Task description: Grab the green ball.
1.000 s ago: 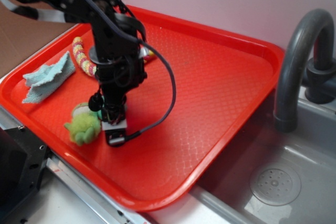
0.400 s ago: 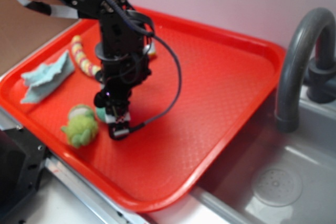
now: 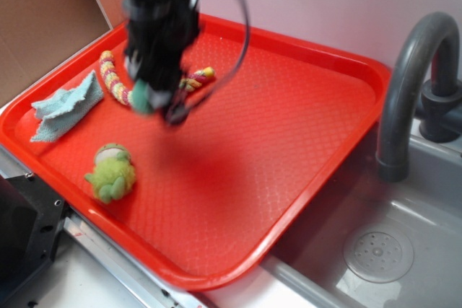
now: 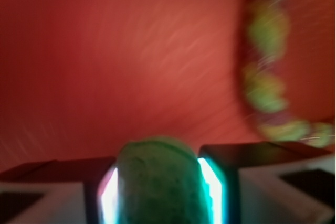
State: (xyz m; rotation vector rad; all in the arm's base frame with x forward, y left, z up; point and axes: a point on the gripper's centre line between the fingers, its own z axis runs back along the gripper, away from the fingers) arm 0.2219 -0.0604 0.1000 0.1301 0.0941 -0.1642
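The green ball (image 4: 157,182) fills the gap between both fingers at the bottom of the blurred wrist view, pressed on either side. From the exterior view the same green ball (image 3: 140,96) shows as a teal blur held off the tray under the black arm. My gripper (image 3: 148,99) is shut on it, raised above the red tray (image 3: 289,128) near the striped rope. In the wrist view the gripper (image 4: 157,192) looks down on red tray surface.
A fuzzy yellow-green plush toy (image 3: 111,173) lies near the tray's front left edge. A light blue cloth (image 3: 66,108) sits at the left, a striped rope toy (image 3: 115,81) behind it. A grey faucet (image 3: 404,84) and sink (image 3: 379,250) stand to the right.
The gripper has risen from the tray beside the plush toy and moved back toward the rope, carrying the green ball. The plush toy stays where it was.
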